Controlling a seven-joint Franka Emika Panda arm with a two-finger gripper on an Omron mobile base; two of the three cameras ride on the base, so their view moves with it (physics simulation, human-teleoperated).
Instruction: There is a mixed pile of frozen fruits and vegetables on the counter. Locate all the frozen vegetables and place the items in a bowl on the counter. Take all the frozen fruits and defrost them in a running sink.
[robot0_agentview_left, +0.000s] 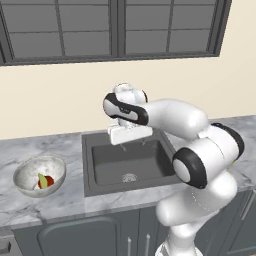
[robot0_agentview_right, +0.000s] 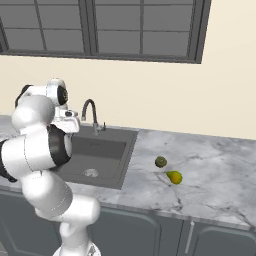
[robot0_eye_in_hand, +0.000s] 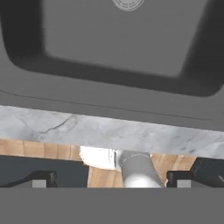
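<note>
The marbled bowl (robot0_agentview_left: 25, 172) stands on the counter (robot0_agentview_left: 60, 145) left of the sink (robot0_agentview_left: 127, 162) and holds the frozen vegetables: a red round item (robot0_agentview_left: 47, 183) and a pale yellow-green wedge (robot0_agentview_left: 42, 179). The frozen fruits lie on the counter right of the sink (robot0_agentview_right: 97, 152): a dark green ball (robot0_agentview_right: 160, 161) and a yellow-green pear (robot0_agentview_right: 174, 177). My gripper (robot0_agentview_left: 132, 144) hangs over the back of the basin, pointing down. It is open and empty, and its fingertips (robot0_eye_in_hand: 43, 178) stand far apart. The drain (robot0_eye_in_hand: 128, 3) shows below it.
A curved faucet (robot0_agentview_right: 90, 112) rises behind the basin, close to my hand. A window runs along the wall above. The counter's front strip (robot0_eye_in_hand: 109, 131) and a wooden floor show below the hand. Dark cabinets stand under the counter.
</note>
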